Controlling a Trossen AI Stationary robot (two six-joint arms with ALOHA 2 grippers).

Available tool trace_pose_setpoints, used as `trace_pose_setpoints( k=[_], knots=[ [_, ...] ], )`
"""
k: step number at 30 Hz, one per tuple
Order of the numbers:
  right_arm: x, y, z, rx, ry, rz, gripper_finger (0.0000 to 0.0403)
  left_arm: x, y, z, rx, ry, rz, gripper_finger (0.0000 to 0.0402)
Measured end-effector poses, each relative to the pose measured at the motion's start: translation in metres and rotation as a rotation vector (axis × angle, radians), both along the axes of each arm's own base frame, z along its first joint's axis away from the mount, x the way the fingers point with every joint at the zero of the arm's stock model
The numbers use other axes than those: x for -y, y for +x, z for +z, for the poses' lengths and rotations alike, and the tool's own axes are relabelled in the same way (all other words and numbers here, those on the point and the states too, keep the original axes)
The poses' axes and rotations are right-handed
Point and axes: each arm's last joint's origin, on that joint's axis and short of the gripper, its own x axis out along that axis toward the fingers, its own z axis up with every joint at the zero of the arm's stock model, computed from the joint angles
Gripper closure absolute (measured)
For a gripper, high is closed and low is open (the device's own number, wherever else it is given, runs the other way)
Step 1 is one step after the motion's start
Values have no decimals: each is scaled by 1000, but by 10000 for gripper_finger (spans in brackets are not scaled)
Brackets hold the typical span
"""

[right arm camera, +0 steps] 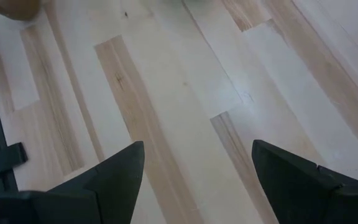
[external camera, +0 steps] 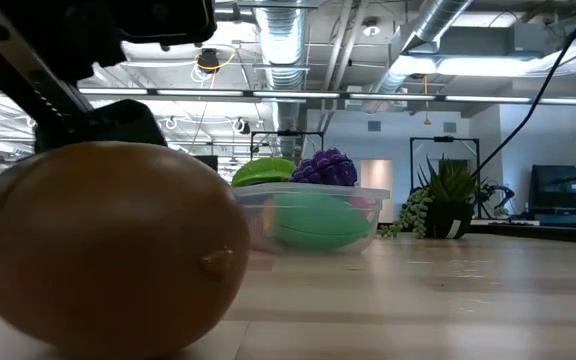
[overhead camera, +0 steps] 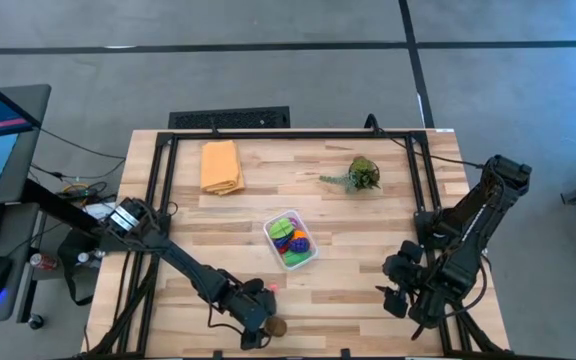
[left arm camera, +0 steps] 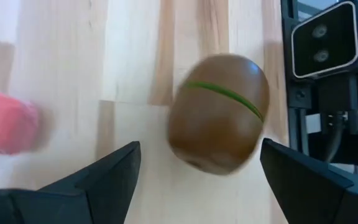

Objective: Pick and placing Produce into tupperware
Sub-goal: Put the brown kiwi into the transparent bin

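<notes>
A brown egg-shaped toy fruit with a green seam (left arm camera: 219,112) lies on the wood near the table's near edge (overhead camera: 277,326) and fills the low view's left (external camera: 103,250). My left gripper (left arm camera: 197,177) is open just above it, one finger on each side, touching nothing. A pink piece (left arm camera: 5,121) lies close beside it (overhead camera: 269,287). The clear tupperware (overhead camera: 290,241) sits mid-table, holding green, purple, blue and orange pieces (external camera: 313,200). My right gripper (right arm camera: 197,174) is open over bare wood near the table's right near corner (overhead camera: 408,290).
A folded orange-yellow cloth (overhead camera: 221,166) lies near the far left of the table. A leafy green plant sprig (overhead camera: 360,175) stands toward the far right. The low camera's black bracket (left arm camera: 325,56) stands right beside the brown fruit. Bare wood lies between the tupperware and my right arm.
</notes>
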Motion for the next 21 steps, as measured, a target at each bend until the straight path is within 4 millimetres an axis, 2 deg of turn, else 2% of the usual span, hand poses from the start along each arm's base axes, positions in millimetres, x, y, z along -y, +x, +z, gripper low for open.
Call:
trace_pose_setpoints(
  k=[21],
  knots=[
    [0, 0, 0, -3, 4, 1, 81, 1, 6, 5, 189, 154, -296, 83]
  ],
)
